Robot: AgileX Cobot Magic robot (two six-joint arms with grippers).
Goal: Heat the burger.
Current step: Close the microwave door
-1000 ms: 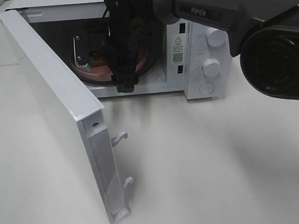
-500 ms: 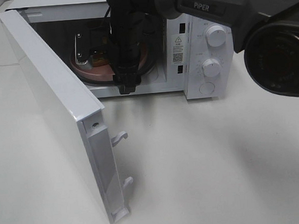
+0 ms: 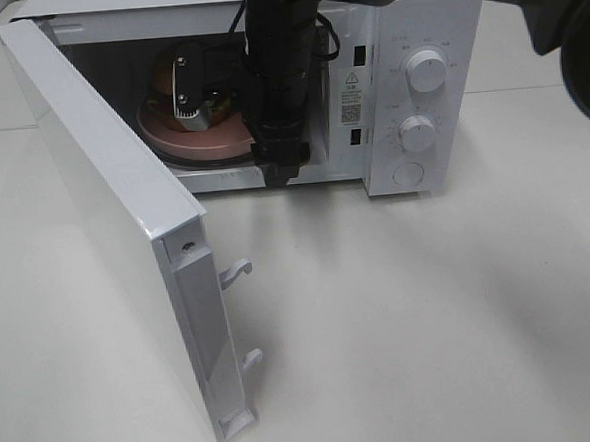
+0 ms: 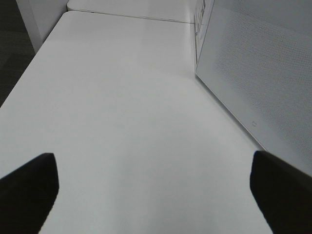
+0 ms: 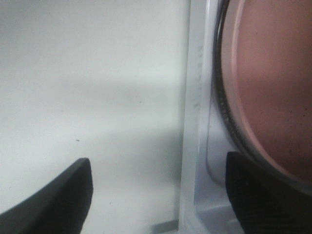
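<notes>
Exterior high view shows the burger [image 3: 218, 107] on its pink plate [image 3: 200, 143] inside the microwave [image 3: 374, 126], just behind the right gripper [image 3: 282, 172], whose jaws stand apart, empty.

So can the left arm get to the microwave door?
Probably yes. The door stands wide open with its outer face toward the left tool, and only bare table lies between them. The right arm hangs at the mouth of the microwave, on the door's other side.
</notes>
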